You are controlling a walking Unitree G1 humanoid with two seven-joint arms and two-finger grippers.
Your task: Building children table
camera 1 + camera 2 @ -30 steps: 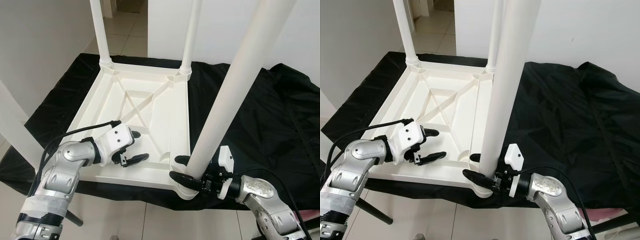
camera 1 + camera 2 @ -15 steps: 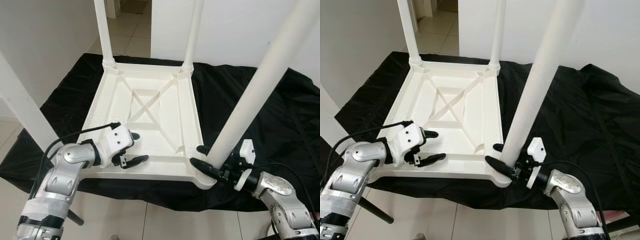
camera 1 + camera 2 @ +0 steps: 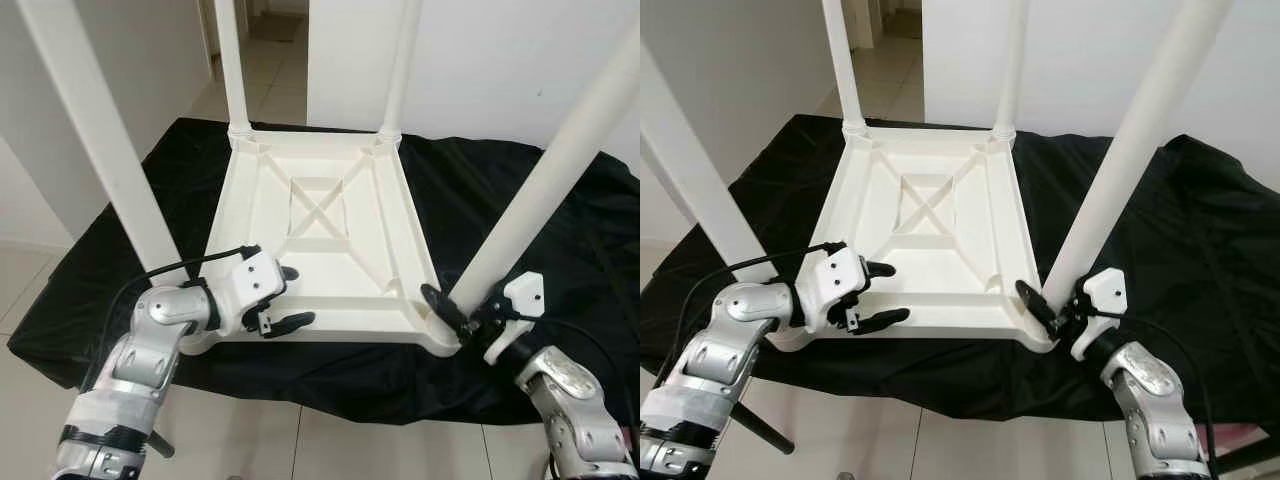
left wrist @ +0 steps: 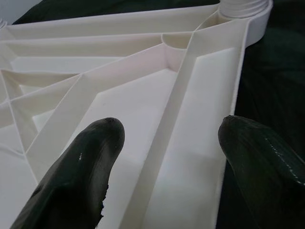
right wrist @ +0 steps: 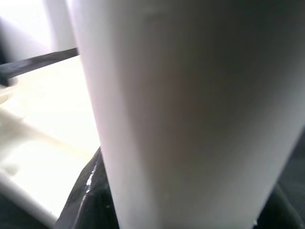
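— Right tool [image 3: 452, 312]?
— Clenched around the near-right white table leg [image 3: 540, 190], at its base.
— Left tool [image 3: 283, 297]?
— Released, straddling the near rim of the upturned children's table [image 3: 330, 240] on the black-draped surface [image 3: 520, 185].

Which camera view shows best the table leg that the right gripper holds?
The left eye view: the leg stands in the tabletop corner, with the right gripper at its base. The right eye view shows the same. The right wrist view shows a blurred close-up.
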